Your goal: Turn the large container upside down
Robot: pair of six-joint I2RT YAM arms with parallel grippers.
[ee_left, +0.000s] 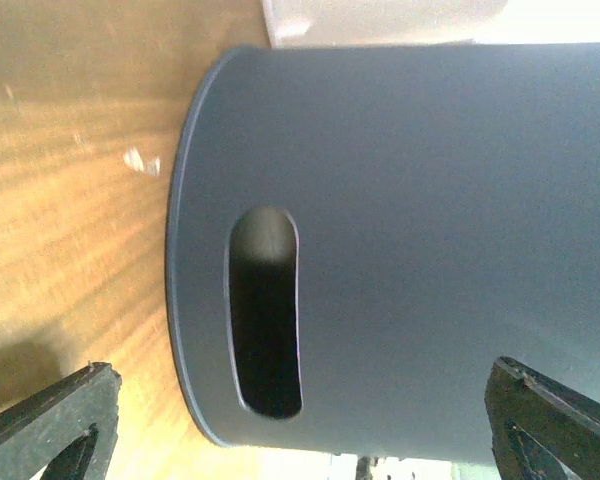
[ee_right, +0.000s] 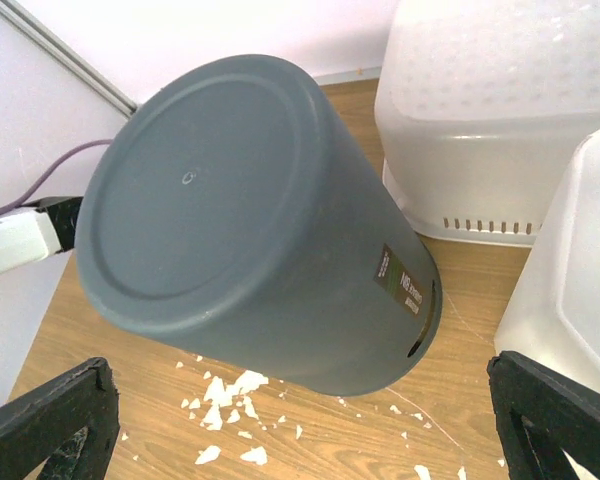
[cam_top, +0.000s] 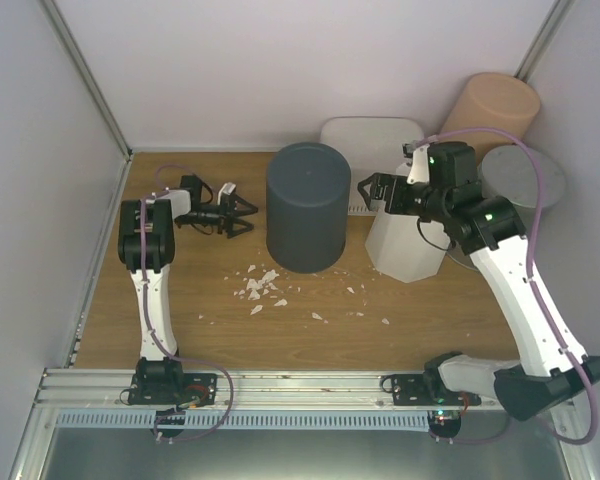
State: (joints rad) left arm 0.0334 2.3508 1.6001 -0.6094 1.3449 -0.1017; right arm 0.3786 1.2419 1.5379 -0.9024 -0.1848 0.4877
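The large dark grey container [cam_top: 307, 206] stands upside down on the wooden table, closed base up, rim on the table. In the left wrist view its wall [ee_left: 430, 240] fills the frame, with a handle slot [ee_left: 265, 310] near the rim. In the right wrist view I see its flat base [ee_right: 195, 190] and a label [ee_right: 405, 285]. My left gripper [cam_top: 242, 217] is open and empty, just left of the container. My right gripper [cam_top: 368, 190] is open and empty, just right of its top. Neither touches it.
White crumbs [cam_top: 262, 286] lie scattered on the table in front of the container. A white upturned bin [cam_top: 405, 240] stands under my right arm. A white perforated basket [cam_top: 372, 140], a tan cylinder [cam_top: 490, 110] and a grey lid [cam_top: 525, 175] stand at the back right.
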